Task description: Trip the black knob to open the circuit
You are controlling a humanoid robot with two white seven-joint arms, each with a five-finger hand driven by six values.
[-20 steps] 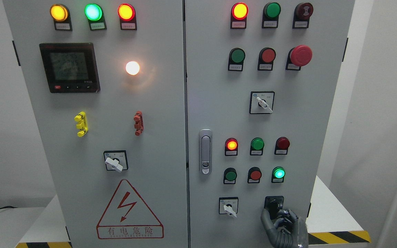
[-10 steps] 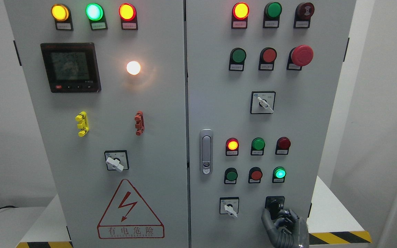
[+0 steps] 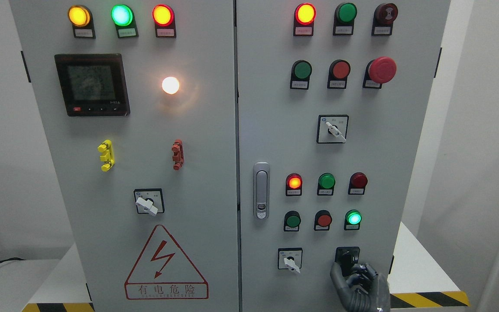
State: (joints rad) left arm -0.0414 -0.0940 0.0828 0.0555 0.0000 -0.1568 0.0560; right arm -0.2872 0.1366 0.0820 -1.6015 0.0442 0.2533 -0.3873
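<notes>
The black knob (image 3: 347, 258) sits at the lower right corner of the right door of the grey cabinet (image 3: 215, 143), on a small black square plate, just right of a white selector switch (image 3: 290, 260). The right hand (image 3: 353, 277) comes up from the bottom edge, right of the middle, and reaches this knob. Its dark metal fingers (image 3: 364, 274) are curled toward the knob and the thumb stands at the left side of it; the hand seems to be closed on the knob, but the view is poor here, because the fingers cover the lower part of it. The upper part of the knob shows above the fingers.

Above the knob there are two rows of round lamps and buttons. In the upper row the red lamp (image 3: 293, 181) at the left is lit. In the lower row the green lamp (image 3: 353, 217) at the right is lit, almost straight above the knob. Higher on the same door is a big red mushroom button (image 3: 382, 69). The door handle (image 3: 261, 190) is near the middle seam of the cabinet.

On the left door are a black meter display (image 3: 92, 84), a bright white lamp (image 3: 170, 85) and a red warning triangle (image 3: 166, 262) with a lightning sign. The cabinet stands on a white desk (image 3: 414, 264) with a yellow and black striped edge.
</notes>
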